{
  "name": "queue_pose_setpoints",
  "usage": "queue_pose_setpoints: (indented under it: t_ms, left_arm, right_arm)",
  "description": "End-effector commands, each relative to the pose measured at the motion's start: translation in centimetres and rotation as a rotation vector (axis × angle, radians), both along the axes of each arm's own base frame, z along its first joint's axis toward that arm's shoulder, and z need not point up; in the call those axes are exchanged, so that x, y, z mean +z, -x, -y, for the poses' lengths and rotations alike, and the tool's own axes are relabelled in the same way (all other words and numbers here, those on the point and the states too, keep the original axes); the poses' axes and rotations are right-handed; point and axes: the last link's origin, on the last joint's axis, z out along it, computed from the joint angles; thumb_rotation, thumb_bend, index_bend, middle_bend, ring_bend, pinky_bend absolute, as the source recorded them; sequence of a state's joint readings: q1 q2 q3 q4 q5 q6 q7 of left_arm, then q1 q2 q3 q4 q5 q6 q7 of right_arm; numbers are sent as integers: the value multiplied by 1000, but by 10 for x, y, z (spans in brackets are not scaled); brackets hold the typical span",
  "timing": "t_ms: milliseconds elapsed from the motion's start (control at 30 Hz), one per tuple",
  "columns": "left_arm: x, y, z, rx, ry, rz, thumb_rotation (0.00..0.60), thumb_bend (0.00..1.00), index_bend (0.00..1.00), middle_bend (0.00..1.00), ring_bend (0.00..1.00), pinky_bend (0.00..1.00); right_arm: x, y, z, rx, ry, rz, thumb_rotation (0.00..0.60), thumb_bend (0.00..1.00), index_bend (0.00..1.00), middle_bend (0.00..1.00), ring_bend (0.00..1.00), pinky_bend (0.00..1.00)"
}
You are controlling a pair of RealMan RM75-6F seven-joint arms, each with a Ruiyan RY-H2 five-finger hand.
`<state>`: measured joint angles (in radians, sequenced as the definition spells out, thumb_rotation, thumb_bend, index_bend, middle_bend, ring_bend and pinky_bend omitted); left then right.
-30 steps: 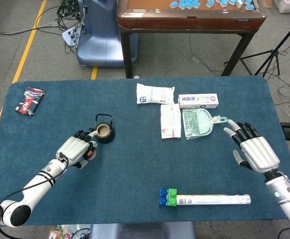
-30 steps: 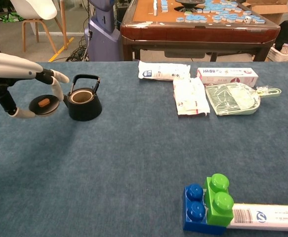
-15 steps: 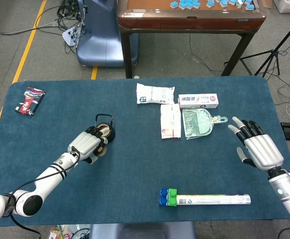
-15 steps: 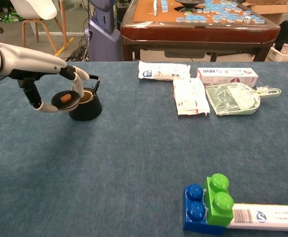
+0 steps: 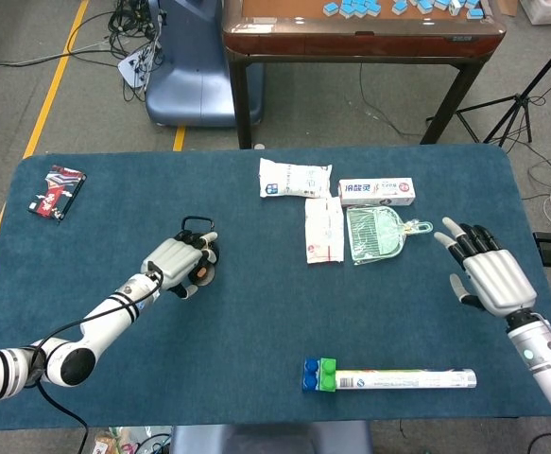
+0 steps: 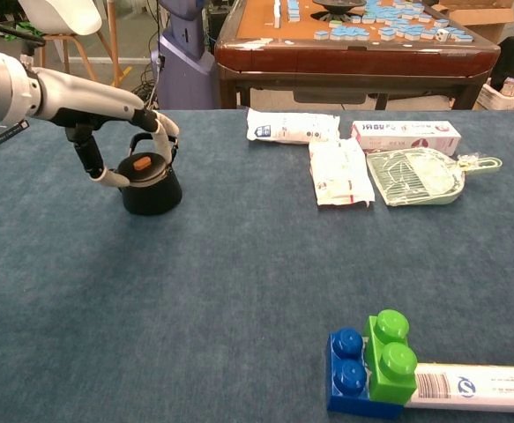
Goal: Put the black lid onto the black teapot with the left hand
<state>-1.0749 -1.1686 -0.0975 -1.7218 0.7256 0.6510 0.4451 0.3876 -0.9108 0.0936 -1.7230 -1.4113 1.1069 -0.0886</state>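
The black teapot stands upright on the blue table at the left. The black lid, with a small brown knob, is held just above the front of the teapot's mouth, under its raised handle. My left hand reaches in from the left and pinches the lid between its thumb below and a finger arched over it. From the head view, the left hand covers most of the teapot. My right hand hovers with its fingers spread, holding nothing, at the table's right edge.
Two white packets, a toothpaste box and a green dustpan lie at the back centre. Blue and green blocks with a long tube lie near the front edge. A red-black packet lies far left.
My left hand has carried the lid rightwards from beside the teapot to over its mouth. My right hand has shifted slightly.
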Motion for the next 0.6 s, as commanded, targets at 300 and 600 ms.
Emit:
queue_pose_setpoints:
  t_ms: [300,600]
  left_arm:
    - [-1,-5,-14,-8,-11,18,600,331,375,0,0,0]
    - [-9,-7,-27,-9,3,26,600,331,375,0,0,0]
  right_arm:
    - [-1,3,3,-14,0,-3,600,546,88,0,0,0]
    - [0,5,6,-36,6,-13,600,545,88,0,0,0]
